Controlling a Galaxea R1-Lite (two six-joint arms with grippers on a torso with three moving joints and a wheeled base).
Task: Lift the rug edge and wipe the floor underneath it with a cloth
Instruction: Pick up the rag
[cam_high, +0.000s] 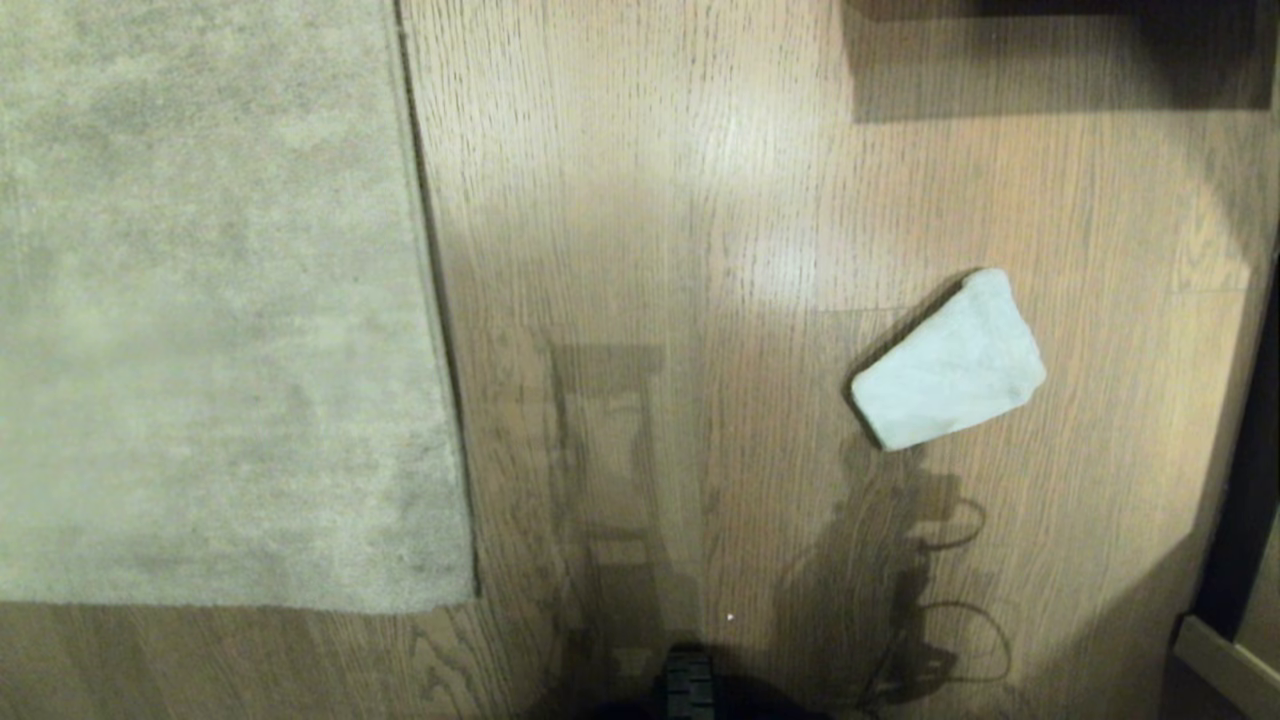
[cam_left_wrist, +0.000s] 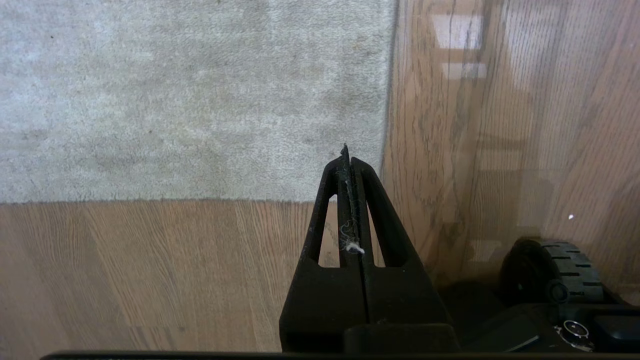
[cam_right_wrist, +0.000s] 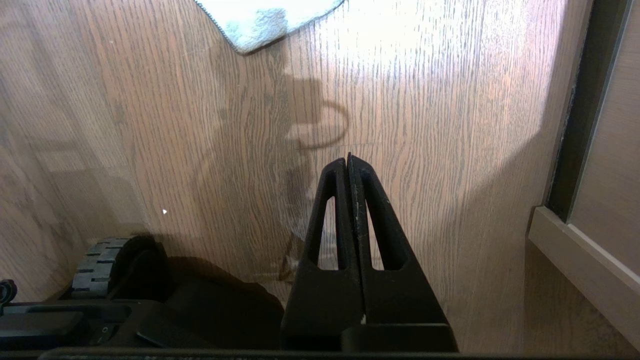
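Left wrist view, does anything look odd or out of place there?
Only a small thing: a wisp of white fluff clings in the seam of the shut left tool. Otherwise the rug edge lies flat and straight on the floor.

Bare floor (cam_high: 650, 250) lies open between the rug edge (cam_high: 440, 330) at 9 o'clock and the cloth (cam_high: 948, 365) at 3 o'clock; cabinet base (cam_high: 1225, 650) blocks 4 o'clock.

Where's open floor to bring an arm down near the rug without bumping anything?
The widest bare floor lies between the rug edge and the cloth. A narrower strip runs along the rug's near border. Tighter spots: right of the cloth, by the dark frame, and near the robot's wheel.
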